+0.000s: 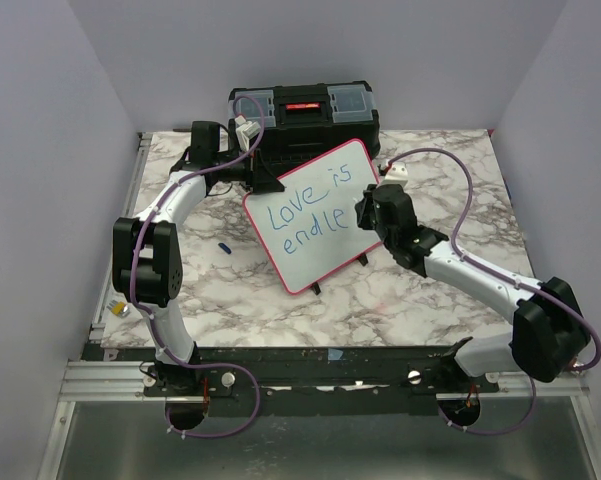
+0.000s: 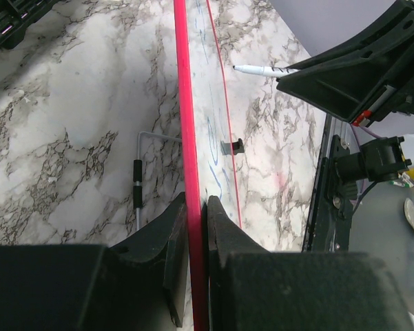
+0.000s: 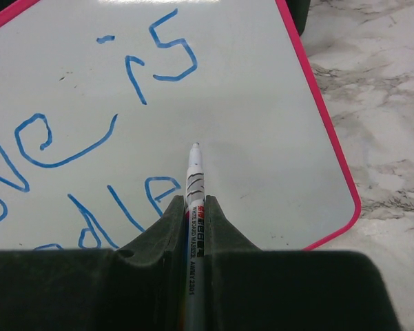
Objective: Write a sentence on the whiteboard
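The whiteboard (image 1: 315,215) with a pink-red frame stands tilted on the marble table. Blue words on it read "Love is" with "endle" beneath (image 1: 315,222). My left gripper (image 1: 263,178) is shut on the board's upper left edge; in the left wrist view its jaws clamp the red frame (image 2: 189,172) edge-on. My right gripper (image 1: 365,208) is shut on a white marker (image 3: 194,179) and holds its tip close to the board's face (image 3: 262,138), right of the last "e". I cannot tell if the tip touches. The marker also shows in the left wrist view (image 2: 262,69).
A black toolbox (image 1: 302,118) stands behind the board at the table's far edge. A small blue marker cap (image 1: 223,246) lies on the marble left of the board. The board's wire stand (image 2: 136,196) shows behind it. Purple walls close in both sides.
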{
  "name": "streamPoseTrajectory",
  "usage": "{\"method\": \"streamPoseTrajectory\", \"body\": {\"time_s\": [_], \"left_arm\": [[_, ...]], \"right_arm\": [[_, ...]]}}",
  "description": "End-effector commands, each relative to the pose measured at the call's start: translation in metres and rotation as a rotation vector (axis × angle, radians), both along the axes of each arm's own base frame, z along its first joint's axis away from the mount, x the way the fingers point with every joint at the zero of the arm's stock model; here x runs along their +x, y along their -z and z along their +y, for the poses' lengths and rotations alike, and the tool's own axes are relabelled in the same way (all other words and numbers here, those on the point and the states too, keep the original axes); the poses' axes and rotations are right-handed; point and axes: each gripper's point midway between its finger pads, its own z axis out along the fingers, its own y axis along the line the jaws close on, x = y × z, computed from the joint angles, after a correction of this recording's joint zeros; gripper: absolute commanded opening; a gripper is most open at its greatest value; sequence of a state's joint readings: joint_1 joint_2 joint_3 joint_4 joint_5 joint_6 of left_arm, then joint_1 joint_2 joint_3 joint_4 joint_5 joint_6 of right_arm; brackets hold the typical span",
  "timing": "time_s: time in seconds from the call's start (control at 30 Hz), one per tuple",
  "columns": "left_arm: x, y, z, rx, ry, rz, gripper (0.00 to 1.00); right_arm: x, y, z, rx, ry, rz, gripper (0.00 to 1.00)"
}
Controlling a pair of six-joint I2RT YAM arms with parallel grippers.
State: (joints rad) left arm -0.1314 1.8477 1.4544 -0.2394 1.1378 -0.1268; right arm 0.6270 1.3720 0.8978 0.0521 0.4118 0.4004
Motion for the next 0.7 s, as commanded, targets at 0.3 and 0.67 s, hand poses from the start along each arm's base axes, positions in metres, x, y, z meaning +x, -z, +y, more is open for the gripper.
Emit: {"method": "streamPoseTrajectory", "body": {"time_s": [0.3, 0.67], "left_arm": [[0.004, -0.023, -0.003, -0.017, 0.042, -0.180, 0.00], [0.004, -0.024, -0.004, -0.017, 0.043, -0.184, 0.00]], "right_arm": [[0.007, -0.005, 0.007, 0.055, -0.068, -0.021, 0.01], [0.012, 0.005, 0.004, 0.044, -0.057, -0.003, 0.01]]}}
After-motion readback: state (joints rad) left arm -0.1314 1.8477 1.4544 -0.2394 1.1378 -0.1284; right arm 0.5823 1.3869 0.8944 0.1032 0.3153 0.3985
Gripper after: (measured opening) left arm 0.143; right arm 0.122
